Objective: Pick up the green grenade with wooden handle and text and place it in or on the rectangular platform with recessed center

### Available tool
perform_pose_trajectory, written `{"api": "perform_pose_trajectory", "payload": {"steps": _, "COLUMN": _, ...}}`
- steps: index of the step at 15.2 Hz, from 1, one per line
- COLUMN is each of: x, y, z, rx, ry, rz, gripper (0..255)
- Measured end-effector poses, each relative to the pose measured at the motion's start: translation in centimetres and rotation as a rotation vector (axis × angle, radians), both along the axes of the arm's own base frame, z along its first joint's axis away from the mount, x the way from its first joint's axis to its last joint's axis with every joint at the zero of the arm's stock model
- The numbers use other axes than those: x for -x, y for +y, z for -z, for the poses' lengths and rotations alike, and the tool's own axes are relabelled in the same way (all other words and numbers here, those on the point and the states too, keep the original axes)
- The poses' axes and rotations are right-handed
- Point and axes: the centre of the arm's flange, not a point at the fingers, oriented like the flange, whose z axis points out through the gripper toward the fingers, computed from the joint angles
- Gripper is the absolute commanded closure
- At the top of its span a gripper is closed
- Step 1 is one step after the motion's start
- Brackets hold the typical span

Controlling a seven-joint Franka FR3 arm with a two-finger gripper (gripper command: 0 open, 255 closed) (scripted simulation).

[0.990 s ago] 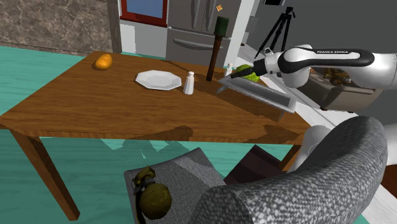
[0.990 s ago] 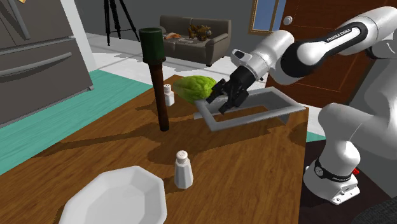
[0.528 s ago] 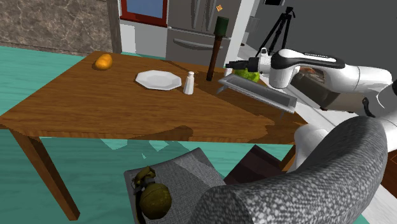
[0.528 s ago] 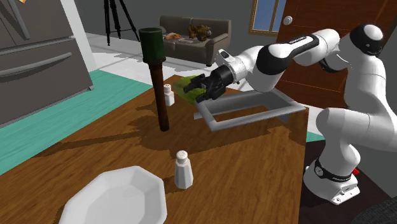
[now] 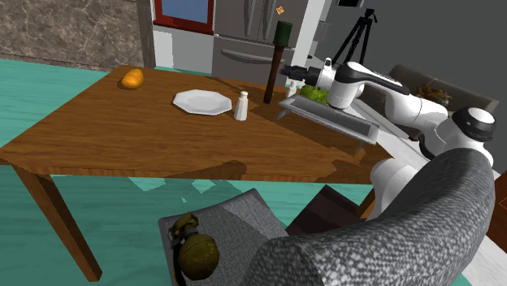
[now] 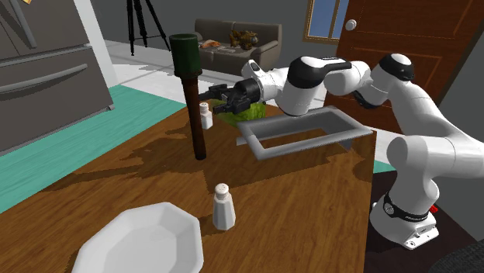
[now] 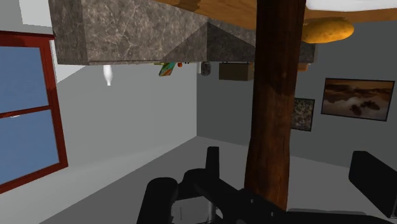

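The grenade (image 6: 185, 56) stands upright on the wooden table, a dark green head on a brown wooden handle (image 6: 197, 124); it is also in the shoulder view (image 5: 281, 36). My gripper (image 6: 208, 95) lies level beside the handle, just under the head, and is open. In the wrist view the handle (image 7: 275, 108) rises in line with the gap between the spread fingers (image 7: 267, 181), and neither finger touches it. The grey rectangular platform (image 6: 256, 144) with its recessed centre lies behind my hand, near the table corner (image 5: 357, 128).
A green leafy lump (image 6: 250, 113) sits by the platform under my wrist. One white shaker (image 6: 205, 116) stands right behind the grenade and another (image 6: 223, 206) near a white plate (image 6: 143, 244). An orange loaf (image 5: 132, 78) lies far off. A grey chair (image 5: 382, 244) stands in front.
The arm swung from above the platform across to the grenade. The hand turned level and now points at the handle, fingers still open.
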Motion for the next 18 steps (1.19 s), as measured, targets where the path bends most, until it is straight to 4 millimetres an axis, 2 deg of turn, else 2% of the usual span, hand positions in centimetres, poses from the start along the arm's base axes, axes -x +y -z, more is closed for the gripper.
{"api": "perform_pose_trajectory", "payload": {"steps": 5, "x": -2.5, "y": 1.0, "z": 0.1, "rx": 0.0, "ry": -0.005, "rz": -0.001, "gripper": 0}}
{"api": "perform_pose_trajectory", "payload": {"steps": 11, "x": -2.8, "y": 1.0, "z": 0.1, "rx": 0.0, "ry": -0.005, "rz": -0.001, "gripper": 0}}
{"api": "perform_pose_trajectory", "payload": {"steps": 12, "x": -2.8, "y": 1.0, "z": 0.1, "rx": 0.0, "ry": -0.005, "rz": -0.001, "gripper": 255}}
{"api": "perform_pose_trajectory", "payload": {"steps": 18, "x": -2.8, "y": 1.0, "z": 0.1, "rx": 0.0, "ry": -0.005, "rz": -0.002, "gripper": 255}}
